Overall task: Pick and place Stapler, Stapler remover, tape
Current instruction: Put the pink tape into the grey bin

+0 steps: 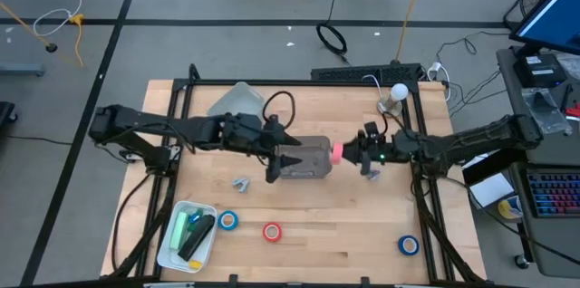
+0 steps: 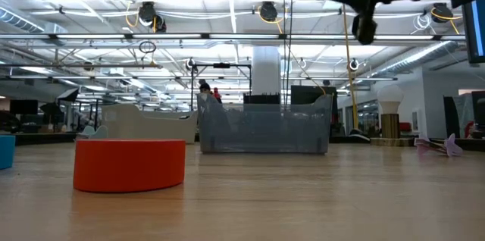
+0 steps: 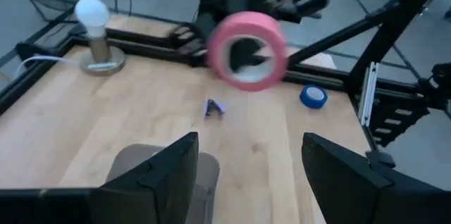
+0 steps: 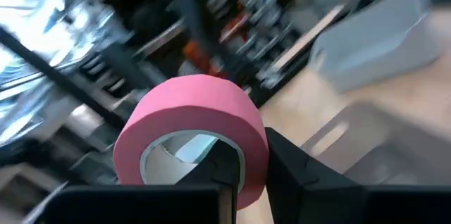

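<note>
My right gripper (image 1: 344,152) is shut on a pink tape roll (image 1: 337,152), held in the air just right of the grey bin (image 1: 304,159) at the table's middle. My left gripper (image 1: 276,159) hovers open over that bin's left part, with nothing between its fingers (image 3: 169,175). A red tape roll (image 1: 272,231) and two blue ones (image 1: 228,220) (image 1: 409,245) lie flat on the table near its front edge. A small purple staple remover (image 3: 213,108) lies on the wood right of the bin. Two long things, green and black, that look like staplers (image 1: 195,232) lie in a white tray. My right gripper pinches the wall of the pink roll (image 4: 246,160), one finger inside the pale core (image 4: 218,168) and the other outside on the tape (image 4: 289,171). The fingers point about level, toward the table's left. The roll is lifted clear of the table, its hole (image 3: 243,55) facing my left gripper.
The white tray (image 1: 172,250) stands at the front left. A pale translucent bin (image 1: 237,100) sits at the back left, and a lamp with a white bulb (image 1: 396,96) at the back right. A small pale thing (image 1: 240,182) lies left of the grey bin. Black frame bars border the table.
</note>
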You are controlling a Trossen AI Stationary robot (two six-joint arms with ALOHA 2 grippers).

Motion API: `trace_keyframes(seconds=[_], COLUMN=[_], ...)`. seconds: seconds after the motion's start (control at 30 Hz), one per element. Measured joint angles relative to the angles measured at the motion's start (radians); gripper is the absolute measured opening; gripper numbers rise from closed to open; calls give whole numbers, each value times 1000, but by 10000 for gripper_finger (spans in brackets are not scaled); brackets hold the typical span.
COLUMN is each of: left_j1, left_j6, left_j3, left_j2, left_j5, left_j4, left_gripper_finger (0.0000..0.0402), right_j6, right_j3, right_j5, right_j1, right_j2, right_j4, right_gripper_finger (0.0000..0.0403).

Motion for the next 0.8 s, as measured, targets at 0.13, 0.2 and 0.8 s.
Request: trace_keyframes(seconds=[0.13, 0.2, 0.8], left_j1=[-3, -2, 13], left_j6=[-2, -7, -64], left_j3=[0, 0, 0], left_j2=[49, 73, 179], left_j5=[-32, -55, -126], left_j4=[82, 140, 332], left_gripper_finger=[253, 253, 253], right_j6=[-82, -107, -124], right_j3=[0, 0, 1], right_j5=[68, 87, 78], right_j1=[-46, -59, -116], right_j2=[43, 67, 166], right_j4=[82, 120, 265], right_gripper_finger=[31, 31, 31])
